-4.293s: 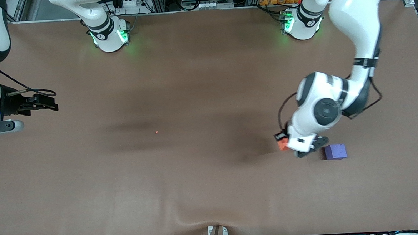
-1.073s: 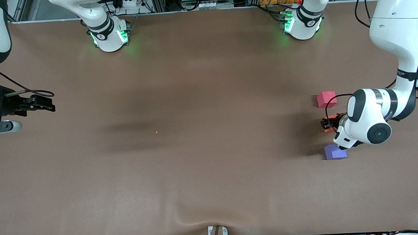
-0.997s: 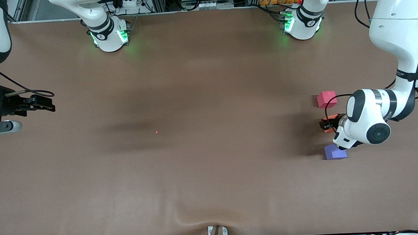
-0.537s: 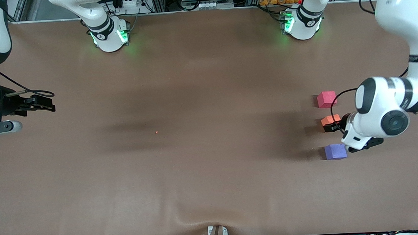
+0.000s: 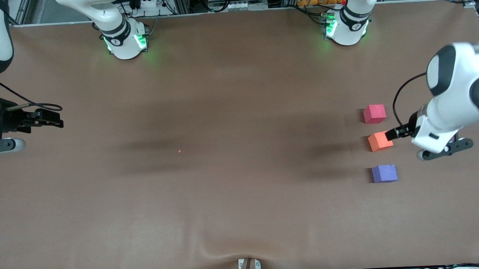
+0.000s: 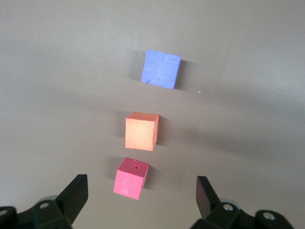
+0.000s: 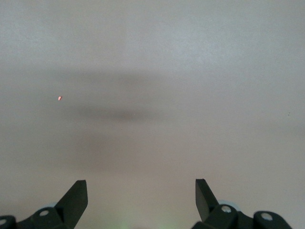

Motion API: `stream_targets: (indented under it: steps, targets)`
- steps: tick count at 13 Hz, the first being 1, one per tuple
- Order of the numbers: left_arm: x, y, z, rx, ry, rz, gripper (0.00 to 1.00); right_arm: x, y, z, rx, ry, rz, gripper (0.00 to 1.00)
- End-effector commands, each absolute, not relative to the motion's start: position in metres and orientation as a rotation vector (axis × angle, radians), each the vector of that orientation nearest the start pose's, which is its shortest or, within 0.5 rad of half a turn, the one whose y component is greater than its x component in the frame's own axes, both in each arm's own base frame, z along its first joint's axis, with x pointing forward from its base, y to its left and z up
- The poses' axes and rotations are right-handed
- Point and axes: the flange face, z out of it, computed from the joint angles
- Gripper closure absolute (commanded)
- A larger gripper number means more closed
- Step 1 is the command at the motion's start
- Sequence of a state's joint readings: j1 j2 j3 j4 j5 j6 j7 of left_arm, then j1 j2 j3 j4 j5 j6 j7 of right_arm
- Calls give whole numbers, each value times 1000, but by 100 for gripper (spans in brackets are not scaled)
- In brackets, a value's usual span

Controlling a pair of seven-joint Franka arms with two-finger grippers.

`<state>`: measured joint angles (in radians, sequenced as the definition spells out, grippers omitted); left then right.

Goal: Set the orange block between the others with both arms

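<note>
The orange block [image 5: 380,141] [image 6: 141,131] rests on the brown table between the others, in one row with them. The pinkish-red cube [image 5: 374,113] [image 6: 130,178] lies farther from the front camera and the purple-blue cube [image 5: 384,173] [image 6: 161,69] nearer. My left gripper [image 5: 405,134] [image 6: 141,191] hangs in the air beside and above the row, open, with nothing between its fingers. My right gripper [image 5: 54,119] [image 7: 140,191] waits open and empty over the right arm's end of the table.
The brown table cover [image 5: 243,200] has a small wrinkle at its front edge. A tiny orange-red speck [image 5: 179,150] [image 7: 59,98] lies near the middle. The two arm bases with green lights [image 5: 126,40] stand along the back edge.
The left gripper opened and let go of the orange block, then rose and drew back toward the left arm's end of the table. The block stays between the two cubes. The right arm has not moved.
</note>
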<state>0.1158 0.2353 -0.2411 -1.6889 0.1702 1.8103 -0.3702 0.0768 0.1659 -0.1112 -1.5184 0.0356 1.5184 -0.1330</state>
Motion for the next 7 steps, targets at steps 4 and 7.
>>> stream_targets:
  steps: [4, 7]
  targets:
    - [560, -67, 556, -3033, -77, 60, 0, 590, -12, 552, -3108, -171, 255, 0]
    - [537, -74, 589, -3054, 62, 154, 0, 590, -9, 554, -3109, -178, 251, 0]
